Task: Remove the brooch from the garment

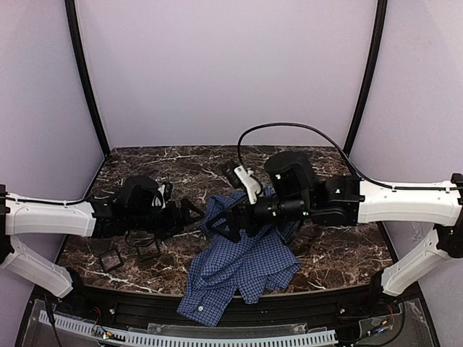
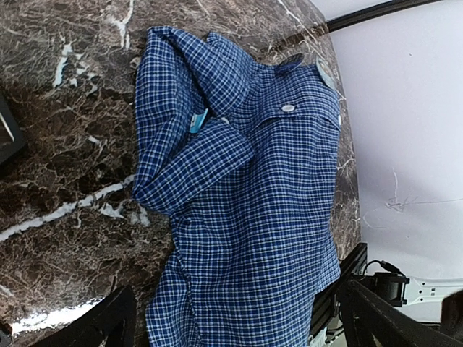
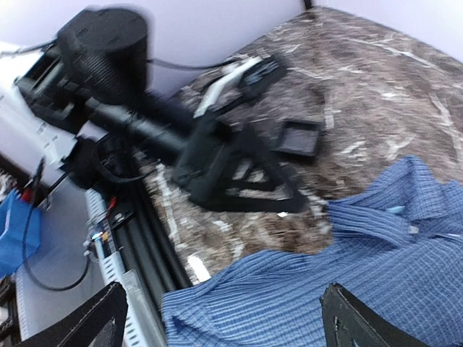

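Since the brooch doesn't resolve cleanly in any view, step: locate it first, then pick (my read).
garment (image 1: pixel 246 267): blue check shirt, crumpled, centre-front of the bench (image 1: pixel 325 253), lower end draped over the near edge.
long axis: runs roughly from mid-bench toward the arm bases, leaning slightly to the left at the near end.
brooch: not confirmed. Left wrist view shows a pale disc (image 2: pixel 325 72) and a dark oval (image 2: pixel 293 63) at one edge of the shirt, near the white buttons. Either could be the brooch or just a button; can't tell.
left hand (image 1: pixel 189 212): released, fingers wide apart, nothing between them. Sits just beside the shirt's left edge, off the cloth, pointing right at it.
right hand (image 1: pixel 228 225): released too, as its wrist view shows both fingers far apart and empty. It hangs over the shirt's far end, pointing left.
key relation: the hands face each other across the far end of the shirt. The right one is nearer, already above the cloth.
clutter: small black frames (image 1: pixel 108 258) on the bench left of the shirt, well apart from it; a white piece (image 1: pixel 247 182) behind the right hand.
risk: loose folds may lift with the brooch, so one hand probably has to pin the cloth.
note: right wrist view is motion-blurred.
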`<move>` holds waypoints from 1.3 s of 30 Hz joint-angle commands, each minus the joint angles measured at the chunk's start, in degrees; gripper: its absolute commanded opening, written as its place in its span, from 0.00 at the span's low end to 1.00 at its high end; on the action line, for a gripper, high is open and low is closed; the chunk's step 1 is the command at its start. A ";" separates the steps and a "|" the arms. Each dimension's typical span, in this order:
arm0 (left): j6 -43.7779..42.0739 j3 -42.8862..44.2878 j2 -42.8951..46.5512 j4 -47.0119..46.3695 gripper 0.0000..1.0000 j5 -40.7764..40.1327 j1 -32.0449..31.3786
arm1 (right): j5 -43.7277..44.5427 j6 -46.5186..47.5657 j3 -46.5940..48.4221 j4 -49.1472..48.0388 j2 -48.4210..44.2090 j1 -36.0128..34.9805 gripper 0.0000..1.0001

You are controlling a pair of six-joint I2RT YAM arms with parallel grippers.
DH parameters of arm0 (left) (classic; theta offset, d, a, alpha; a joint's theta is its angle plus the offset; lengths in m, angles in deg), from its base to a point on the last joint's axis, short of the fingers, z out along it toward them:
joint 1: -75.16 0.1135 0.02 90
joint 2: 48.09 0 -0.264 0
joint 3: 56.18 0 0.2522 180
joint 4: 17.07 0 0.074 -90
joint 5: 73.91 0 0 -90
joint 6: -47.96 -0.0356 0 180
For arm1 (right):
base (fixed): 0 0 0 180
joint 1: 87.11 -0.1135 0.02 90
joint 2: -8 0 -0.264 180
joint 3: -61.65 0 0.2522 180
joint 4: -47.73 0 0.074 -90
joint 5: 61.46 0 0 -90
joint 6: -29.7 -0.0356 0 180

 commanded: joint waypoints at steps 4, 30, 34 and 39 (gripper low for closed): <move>3.79 -2.63 -3.29 -3.03 1.00 1.67 -1.65 | 16.41 -4.07 -4.78 7.20 -2.24 15.48 0.96; -5.43 12.12 -27.44 -4.85 0.72 -4.03 -2.62 | 12.22 -6.45 -12.46 -5.37 11.54 29.09 0.69; -8.61 16.34 -31.22 -4.11 0.51 -4.46 -2.57 | 9.58 -7.17 -13.68 -7.98 12.14 29.67 0.36; -10.39 18.47 -31.26 -3.45 0.10 -6.12 -1.54 | 8.60 -7.25 -13.22 -8.52 11.25 30.34 0.01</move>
